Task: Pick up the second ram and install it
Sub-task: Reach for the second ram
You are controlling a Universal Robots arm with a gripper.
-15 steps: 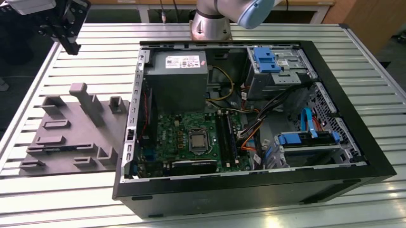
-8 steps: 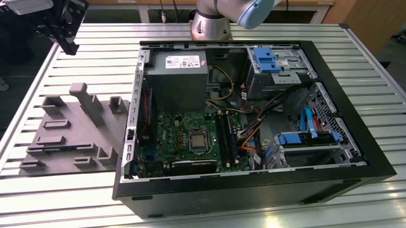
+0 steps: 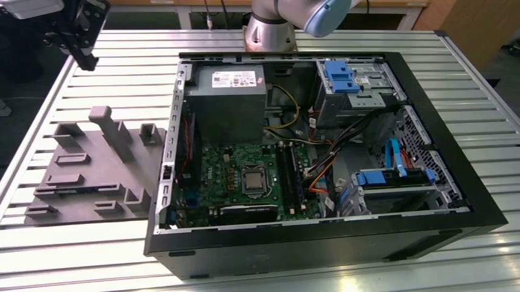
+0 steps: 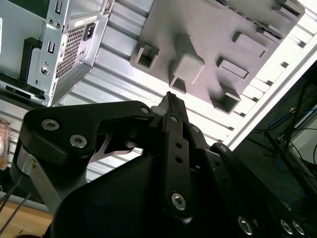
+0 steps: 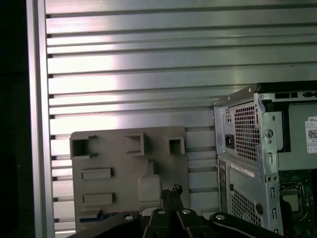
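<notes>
My gripper (image 3: 84, 59) hangs high over the table's far corner at the exterior view's left, above and behind the grey fixture plate (image 3: 89, 176). In both wrist views its fingertips (image 4: 171, 99) meet with nothing between them, so the gripper (image 5: 173, 190) is shut and empty. A thin dark strip with a bluish edge, seemingly the second ram (image 5: 91, 217), lies in a groove of the fixture plate (image 5: 114, 163), well apart from the gripper. The open computer case (image 3: 325, 67) holds the green motherboard (image 3: 235, 176) with long black memory slots (image 3: 289, 173).
The grey fixture carries a tall post (image 3: 109, 131) and several raised sockets (image 3: 151, 132). Inside the case are a power supply (image 3: 226, 97), blue drive brackets (image 3: 341, 76) and loose cables (image 3: 321, 164). The slatted aluminium table (image 3: 122, 73) lies bare behind the fixture.
</notes>
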